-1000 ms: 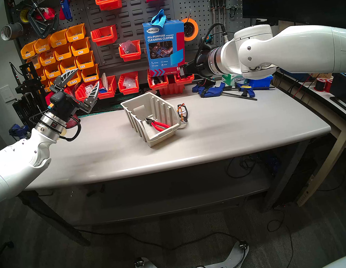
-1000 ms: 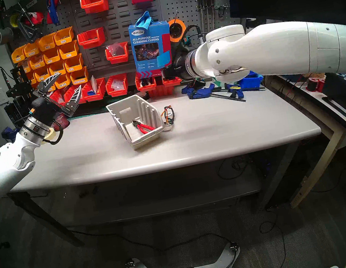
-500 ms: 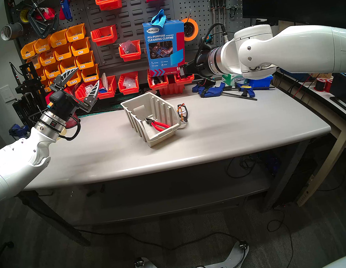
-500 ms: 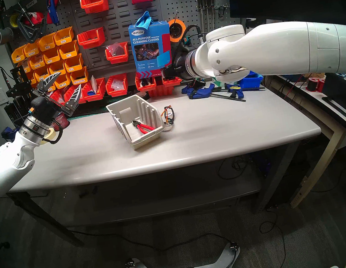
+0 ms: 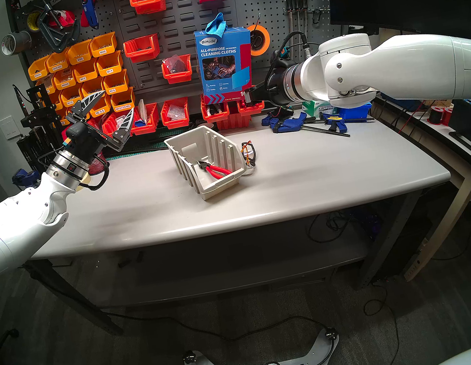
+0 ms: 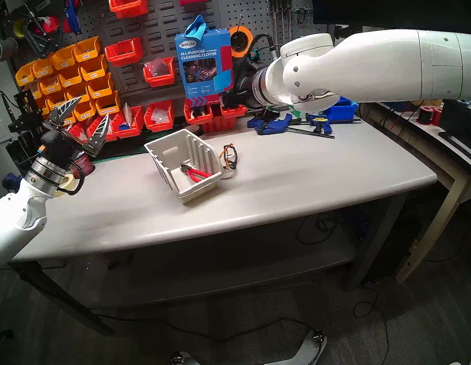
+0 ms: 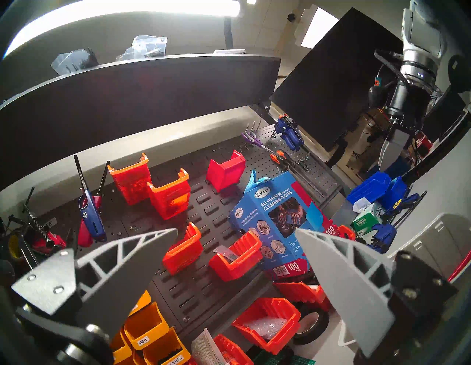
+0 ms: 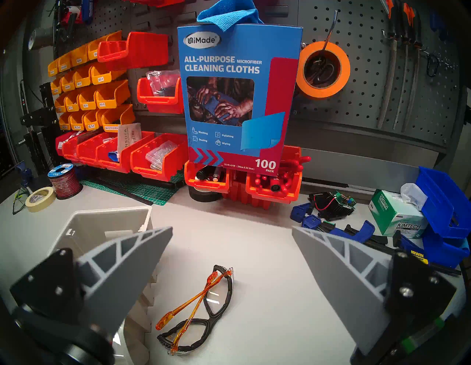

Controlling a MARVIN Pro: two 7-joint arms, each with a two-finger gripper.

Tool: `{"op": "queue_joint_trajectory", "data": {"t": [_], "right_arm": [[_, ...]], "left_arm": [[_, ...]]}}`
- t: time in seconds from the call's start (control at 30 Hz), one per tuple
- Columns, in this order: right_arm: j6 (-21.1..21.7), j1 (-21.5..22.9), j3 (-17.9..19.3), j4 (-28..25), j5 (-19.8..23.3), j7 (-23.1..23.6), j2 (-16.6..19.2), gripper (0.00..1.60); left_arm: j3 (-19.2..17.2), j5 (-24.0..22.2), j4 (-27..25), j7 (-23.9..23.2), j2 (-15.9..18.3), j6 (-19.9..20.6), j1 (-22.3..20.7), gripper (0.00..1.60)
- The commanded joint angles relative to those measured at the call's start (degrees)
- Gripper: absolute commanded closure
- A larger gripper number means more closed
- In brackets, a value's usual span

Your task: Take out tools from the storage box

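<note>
- While both my arms hang above the desk (image 5: 291, 186), the beige-grey storage box (image 5: 206, 163) sits near its middle, and I place everything else from that box.
- Inside the box, on its floor toward the low front lip, lie the red-handled pliers (image 5: 214, 169), dark jaws pointing to the back wall.
- Just beside the box's right wall, out on the desk, lie the folded safety glasses (image 8: 201, 311) with orange-and-black arms crossed over the clear lenses.
- My left end effector (image 5: 115, 104) is raised well to the left of the box, tilted upward toward the bins on the wall, fingers spread wide with nothing between them.
- My right end effector (image 8: 232, 293) hangs above and behind the box's right side, fingers (image 8: 132, 267) wide apart and empty, the glasses showing between them in the wrist view.
</note>
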Motion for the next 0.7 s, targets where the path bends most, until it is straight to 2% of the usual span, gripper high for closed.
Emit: {"op": "queue_joint_trajectory", "data": {"t": [0.0, 0.47, 0.57, 0.67], "right_arm": [[-0.11, 1.10, 0.69, 0.11, -0.30, -0.06, 0.15, 0.00], [-0.11, 1.10, 0.69, 0.11, -0.30, -0.06, 0.15, 0.00], [-0.12, 1.10, 0.68, 0.12, -0.29, -0.06, 0.15, 0.00], [-0.13, 1.08, 0.68, 0.13, -0.27, -0.05, 0.13, 0.00]], "left_arm": [[-0.90, -0.18, -0.14, 0.10, -0.04, -0.13, -0.94, 0.00], [-0.90, -0.16, -0.15, 0.12, -0.04, -0.13, -0.94, 0.00], [-0.80, 2.04, 1.08, -0.70, -1.86, -0.13, -1.37, 0.00], [-0.94, 3.79, -0.32, -2.11, -2.70, -0.13, -1.99, 0.00]]}}
